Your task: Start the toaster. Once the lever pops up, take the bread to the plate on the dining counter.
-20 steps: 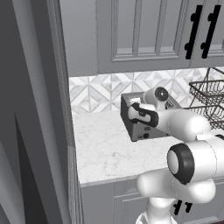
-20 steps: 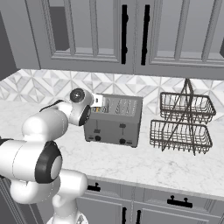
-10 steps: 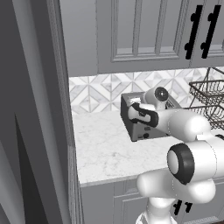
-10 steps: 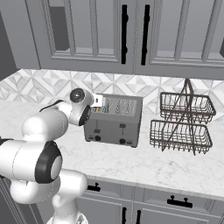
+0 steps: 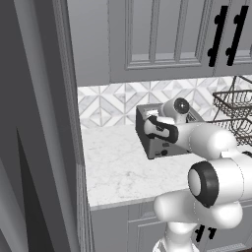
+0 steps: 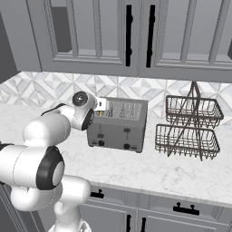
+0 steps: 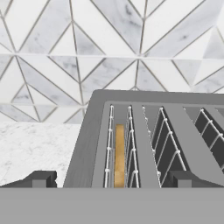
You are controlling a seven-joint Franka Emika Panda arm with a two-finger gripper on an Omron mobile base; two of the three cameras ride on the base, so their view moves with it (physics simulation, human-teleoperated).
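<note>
Your gripper (image 7: 111,180) hangs jaws apart over the dark grey boxy metal toaster (image 6: 118,123); the pale tan bread slice (image 7: 119,154) sits near the centre of the hand view, sunk in its slot. Descend crooked and you risk snagging the slot wires.

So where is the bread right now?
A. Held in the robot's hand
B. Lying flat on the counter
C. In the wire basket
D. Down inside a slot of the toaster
D. In the hand view, the tan edge of the bread sits low between the wire guides of a slot in the toaster, and the open hand holds nothing.
</note>
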